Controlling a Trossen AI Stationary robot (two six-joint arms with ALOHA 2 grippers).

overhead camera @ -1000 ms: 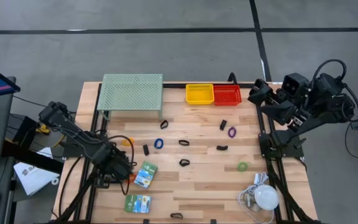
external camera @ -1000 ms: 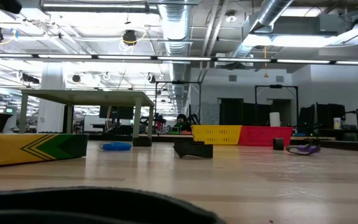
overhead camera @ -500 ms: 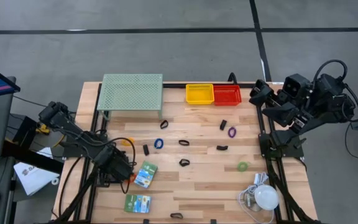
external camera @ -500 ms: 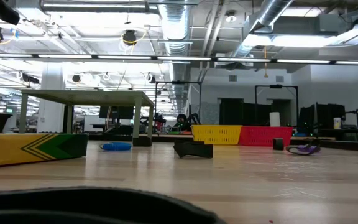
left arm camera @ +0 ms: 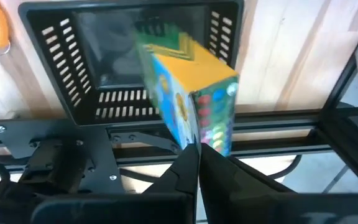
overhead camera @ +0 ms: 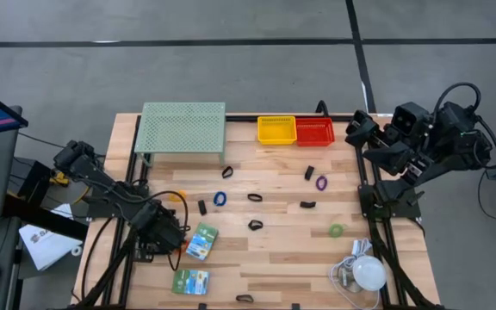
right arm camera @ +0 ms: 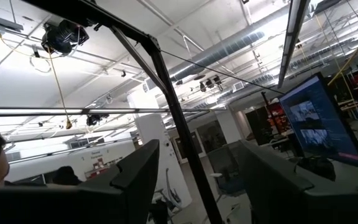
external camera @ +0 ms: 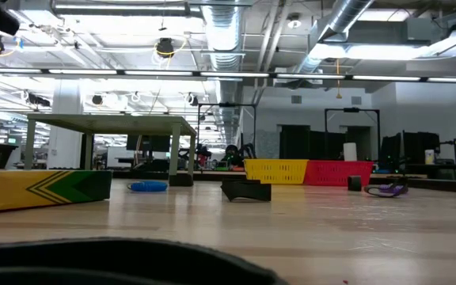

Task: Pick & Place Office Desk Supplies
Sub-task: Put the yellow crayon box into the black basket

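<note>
While clenched on a card-backed pack, left hand above a black tray; right hand released, raised.

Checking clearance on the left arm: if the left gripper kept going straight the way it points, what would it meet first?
Probably the black slotted tray; the left gripper, shut on a colourful pack, points into it. Depth is unclear.

Hidden and cut off
Left gripper jaws masked by arm from above; card-backed pack blurred; black tray partly covered.
</note>
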